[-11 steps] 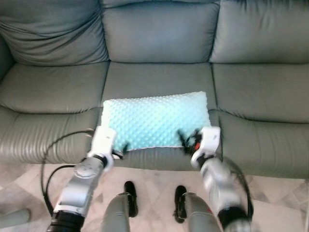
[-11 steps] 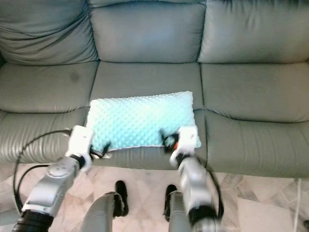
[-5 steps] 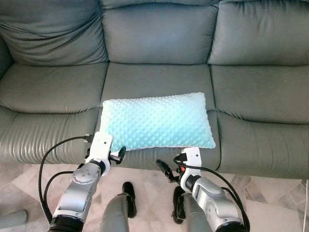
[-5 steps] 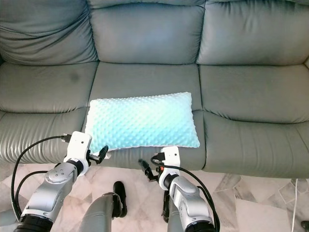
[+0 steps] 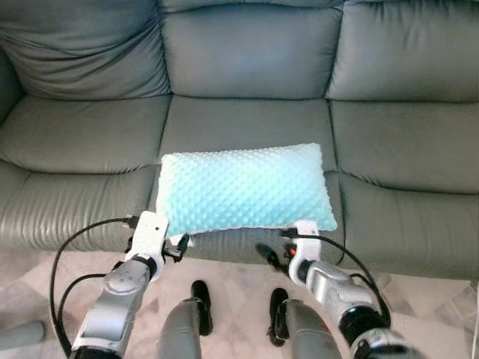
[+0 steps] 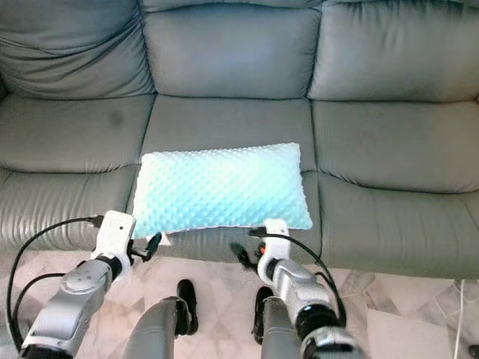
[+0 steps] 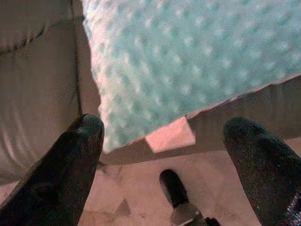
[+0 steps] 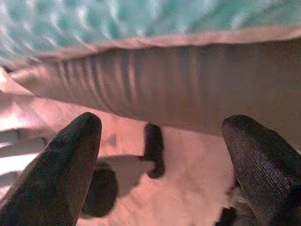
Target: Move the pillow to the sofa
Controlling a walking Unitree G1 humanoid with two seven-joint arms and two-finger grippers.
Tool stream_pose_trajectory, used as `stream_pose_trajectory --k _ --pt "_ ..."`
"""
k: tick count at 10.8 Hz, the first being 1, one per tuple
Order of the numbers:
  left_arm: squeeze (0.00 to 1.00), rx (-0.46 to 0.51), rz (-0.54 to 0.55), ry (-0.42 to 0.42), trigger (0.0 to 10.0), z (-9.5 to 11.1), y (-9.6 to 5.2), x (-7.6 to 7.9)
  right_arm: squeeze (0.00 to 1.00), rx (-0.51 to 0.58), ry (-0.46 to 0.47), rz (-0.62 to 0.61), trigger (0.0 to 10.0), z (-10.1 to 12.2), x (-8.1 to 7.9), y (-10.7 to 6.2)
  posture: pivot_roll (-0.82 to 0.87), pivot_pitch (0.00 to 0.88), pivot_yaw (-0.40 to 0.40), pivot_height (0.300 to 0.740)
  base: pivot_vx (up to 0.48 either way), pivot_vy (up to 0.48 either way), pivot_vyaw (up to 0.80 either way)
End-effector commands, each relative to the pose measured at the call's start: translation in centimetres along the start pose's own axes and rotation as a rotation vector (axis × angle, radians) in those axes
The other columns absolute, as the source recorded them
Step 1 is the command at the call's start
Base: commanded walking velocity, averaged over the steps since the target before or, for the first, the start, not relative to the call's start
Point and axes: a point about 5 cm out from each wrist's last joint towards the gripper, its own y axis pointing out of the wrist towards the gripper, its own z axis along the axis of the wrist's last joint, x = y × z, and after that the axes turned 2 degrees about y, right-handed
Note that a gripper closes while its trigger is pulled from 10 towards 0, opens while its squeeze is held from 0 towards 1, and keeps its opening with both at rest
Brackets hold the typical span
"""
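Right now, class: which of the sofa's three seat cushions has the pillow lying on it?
The middle seat cushion: the turquoise pillow lies across its front; the outer two lie bare.

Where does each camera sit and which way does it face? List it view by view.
Head cameras: up on the head, looking down at the sofa, the pillow, both arms and the left tool.
Left wrist: along open fingers at the pillow's corner.
Right wrist: along the right tool at the sofa's front edge and floor.
Shared: the pillow.
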Motion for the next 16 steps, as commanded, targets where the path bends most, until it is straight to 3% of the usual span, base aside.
stream_pose_trajectory --k 1,3,7,10,13,16 --pt "0.00 -0.050 0.002 -0.001 10.0 -1.3 -0.6 -0.3 1.00 -0.052 0.007 -0.001 10.0 -1.5 0.1 -0.1 0.07 0.433 0.073 0.740 0.000 0.000 0.00" --pt "0.00 -0.051 0.000 0.000 10.0 -1.1 -0.9 -0.2 1.00 -0.100 -0.043 -0.043 10.0 -1.9 1.5 -0.5 0.09 0.449 0.078 0.740 0.000 0.000 0.00" --pt "0.00 -0.065 0.011 0.007 10.0 -1.1 -1.3 -0.7 1.00 0.040 -0.233 -0.261 10.0 1.8 4.4 -1.4 0.11 0.455 0.085 0.740 0.000 0.000 0.00" --pt "0.00 -0.060 0.013 0.006 10.0 -0.8 -1.2 -0.2 1.00 0.151 -0.264 -0.338 10.0 4.0 5.0 -1.7 0.11 0.455 0.085 0.740 0.000 0.000 0.00" --pt "0.00 -0.063 0.034 0.014 10.0 -0.9 -1.2 -0.7 1.00 0.244 -0.289 -0.429 10.0 6.3 5.8 -2.4 0.11 0.456 0.078 0.740 0.000 0.000 0.00" --pt "0.00 -0.063 0.038 0.012 10.0 -0.9 -1.2 -0.5 1.00 0.233 -0.243 -0.342 10.0 5.9 4.9 -1.8 0.10 0.456 0.071 0.740 0.000 0.000 0.00"
